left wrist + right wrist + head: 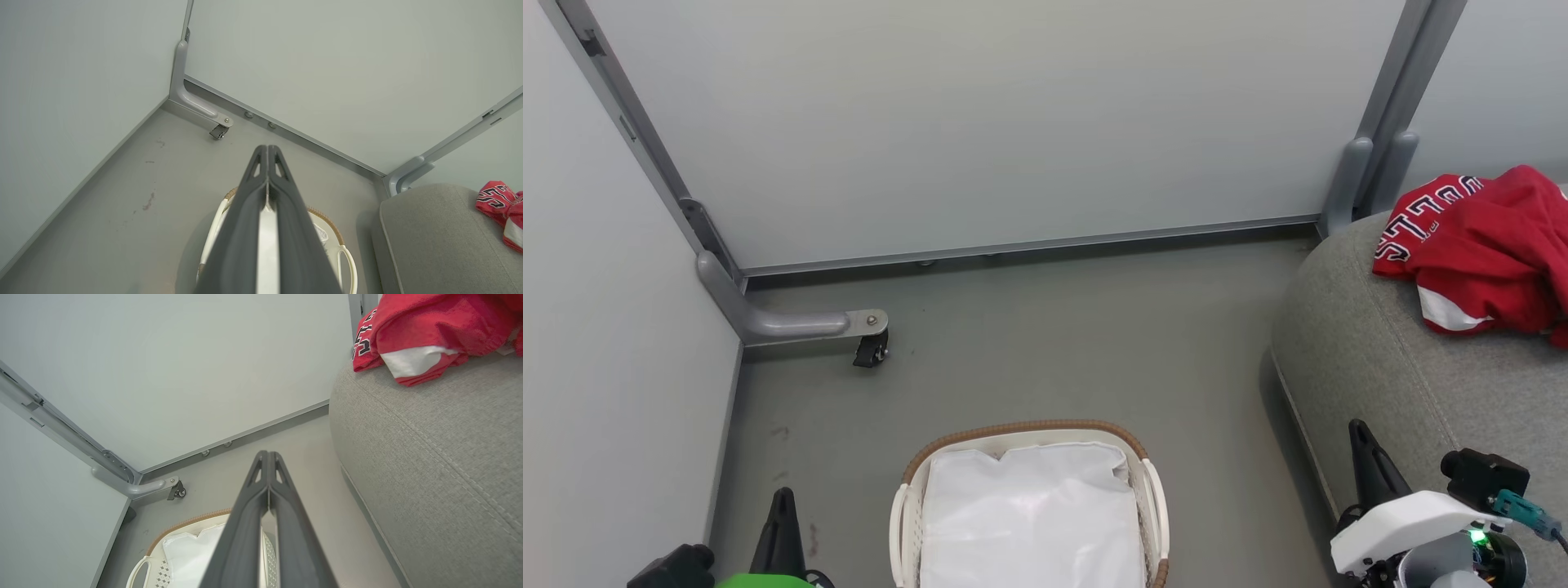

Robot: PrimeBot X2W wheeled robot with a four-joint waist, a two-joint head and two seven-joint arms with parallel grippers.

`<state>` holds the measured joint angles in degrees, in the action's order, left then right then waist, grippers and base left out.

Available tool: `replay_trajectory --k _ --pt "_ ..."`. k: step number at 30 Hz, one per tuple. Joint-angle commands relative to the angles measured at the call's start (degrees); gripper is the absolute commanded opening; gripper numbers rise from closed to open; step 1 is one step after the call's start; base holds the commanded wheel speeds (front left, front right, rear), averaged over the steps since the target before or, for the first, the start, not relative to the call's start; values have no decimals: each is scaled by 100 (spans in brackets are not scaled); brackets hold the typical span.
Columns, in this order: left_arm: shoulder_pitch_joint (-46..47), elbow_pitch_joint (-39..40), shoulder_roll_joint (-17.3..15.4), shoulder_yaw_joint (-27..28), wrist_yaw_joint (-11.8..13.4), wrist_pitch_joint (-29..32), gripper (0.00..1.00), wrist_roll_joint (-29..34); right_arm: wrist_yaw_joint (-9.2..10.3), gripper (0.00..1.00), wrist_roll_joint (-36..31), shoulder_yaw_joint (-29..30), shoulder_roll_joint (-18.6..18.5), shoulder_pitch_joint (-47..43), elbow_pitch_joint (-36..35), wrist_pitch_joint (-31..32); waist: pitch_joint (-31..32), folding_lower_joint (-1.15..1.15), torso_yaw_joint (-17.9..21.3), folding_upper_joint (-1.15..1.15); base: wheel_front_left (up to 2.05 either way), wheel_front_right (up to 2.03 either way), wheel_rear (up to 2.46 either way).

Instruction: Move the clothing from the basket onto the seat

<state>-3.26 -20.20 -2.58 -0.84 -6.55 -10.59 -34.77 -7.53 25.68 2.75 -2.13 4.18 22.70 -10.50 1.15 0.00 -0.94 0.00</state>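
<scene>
Clothing [1478, 245] lies on seat [1388, 376]; basket [1029, 506] apart.

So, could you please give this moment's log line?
clothing: on seat; basket: white liner; left gripper: shut, empty; right gripper: shut, empty

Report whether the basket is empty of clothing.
Empty, as far as its visible part shows: the basket holds a plain white liner, and the red clothing lies heaped on the seat.

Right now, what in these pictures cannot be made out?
- Head view: the right edge cuts off the clothing; garment count unclear.
- Head view: the bottom edge cuts off the basket; its liner hides anything beneath.
- Left wrist view: the shut left gripper covers most of the basket's inside.
</scene>
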Motion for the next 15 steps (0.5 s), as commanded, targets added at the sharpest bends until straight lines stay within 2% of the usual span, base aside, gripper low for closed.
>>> replay_trajectory --k 1,15 --pt "213 124 -15 48 -22 46 0 -218 1 0 252 25 -37 110 -130 52 -2 0 1 0 0 0 0" --pt "367 226 -20 185 -40 366 0 -1292 2 0 1497 90 -48 134 -288 367 -19 0 13 0 0 0 0"
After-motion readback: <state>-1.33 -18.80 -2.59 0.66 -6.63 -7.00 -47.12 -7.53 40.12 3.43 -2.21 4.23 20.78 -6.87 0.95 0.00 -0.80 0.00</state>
